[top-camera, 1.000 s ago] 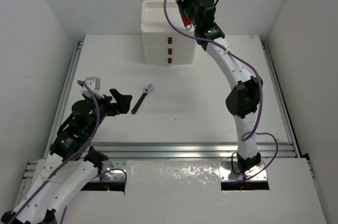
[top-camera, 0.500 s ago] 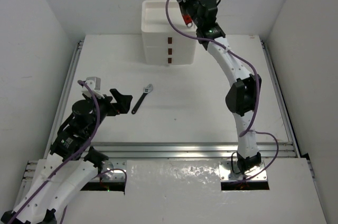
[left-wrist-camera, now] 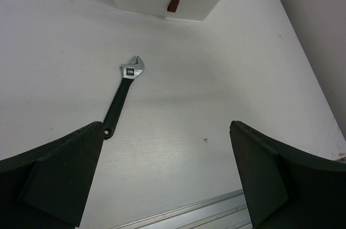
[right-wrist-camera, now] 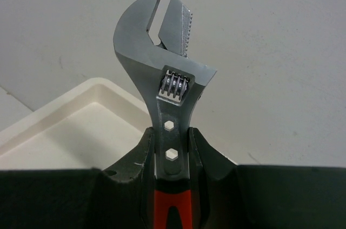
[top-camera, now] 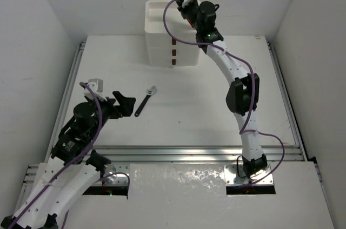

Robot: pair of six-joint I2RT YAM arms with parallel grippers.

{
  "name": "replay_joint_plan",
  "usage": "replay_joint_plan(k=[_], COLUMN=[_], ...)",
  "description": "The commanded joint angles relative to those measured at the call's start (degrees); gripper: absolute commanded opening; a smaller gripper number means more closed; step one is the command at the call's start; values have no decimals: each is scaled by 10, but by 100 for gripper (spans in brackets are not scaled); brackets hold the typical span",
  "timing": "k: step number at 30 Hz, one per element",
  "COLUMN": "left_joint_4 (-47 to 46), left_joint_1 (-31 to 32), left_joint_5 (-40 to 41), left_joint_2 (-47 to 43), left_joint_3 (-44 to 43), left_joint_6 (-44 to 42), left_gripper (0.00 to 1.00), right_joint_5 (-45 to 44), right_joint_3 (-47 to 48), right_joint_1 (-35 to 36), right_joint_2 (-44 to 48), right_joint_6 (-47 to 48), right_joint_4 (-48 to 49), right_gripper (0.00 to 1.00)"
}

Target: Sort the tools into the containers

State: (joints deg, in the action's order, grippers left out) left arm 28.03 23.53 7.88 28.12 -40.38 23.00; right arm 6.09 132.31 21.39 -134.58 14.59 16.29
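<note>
Above the white tray (top-camera: 158, 15), the right tool (right-wrist-camera: 172, 153) clamps a red-handled wrench (right-wrist-camera: 162, 51); the left tool (left-wrist-camera: 166, 132) gapes wide.

White table (top-camera: 184, 94), aluminium rails (top-camera: 189, 152) along edges, white walls (top-camera: 38, 34) around.

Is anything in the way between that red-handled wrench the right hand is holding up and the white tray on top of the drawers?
Nothing visible. The right hand grips the red-handled wrench in open air above the tray, and the part of the tray that shows is bare.
</note>
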Motion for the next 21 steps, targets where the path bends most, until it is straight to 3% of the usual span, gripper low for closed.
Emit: replay_joint_plan(k=[1, 8, 9, 12, 14, 15, 21], left_joint_4=[-32, -31, -32, -32, -32, -32, -33], left_joint_1=[-4, -4, -4, -3, -3, -3, -3], left_joint_5=[-6, -8, -8, -8, -9, -10, -11], left_joint_2=[-1, -1, -3, -7, -8, -9, -10], left_joint_3=[2, 2, 2, 3, 3, 3, 3], left_joint_6=[4, 4, 4, 4, 3, 3, 3], left_gripper=[100, 100, 100, 100, 100, 100, 100], right_joint_5=[-11, -15, -17, -18, -14, -14, -20], right_joint_3=[14, 29, 30, 28, 20, 18, -5], right_joint_1=[-6, -8, -8, -7, -6, -6, -3], right_joint_2=[-9, -51, -54, -62, -60, -58, -22], right_joint_6=[-8, -33, -39, -49, -52, -53, -75], right_joint_4=[67, 100, 101, 104, 103, 106, 102], right_gripper=[15, 27, 39, 57, 64, 74, 75])
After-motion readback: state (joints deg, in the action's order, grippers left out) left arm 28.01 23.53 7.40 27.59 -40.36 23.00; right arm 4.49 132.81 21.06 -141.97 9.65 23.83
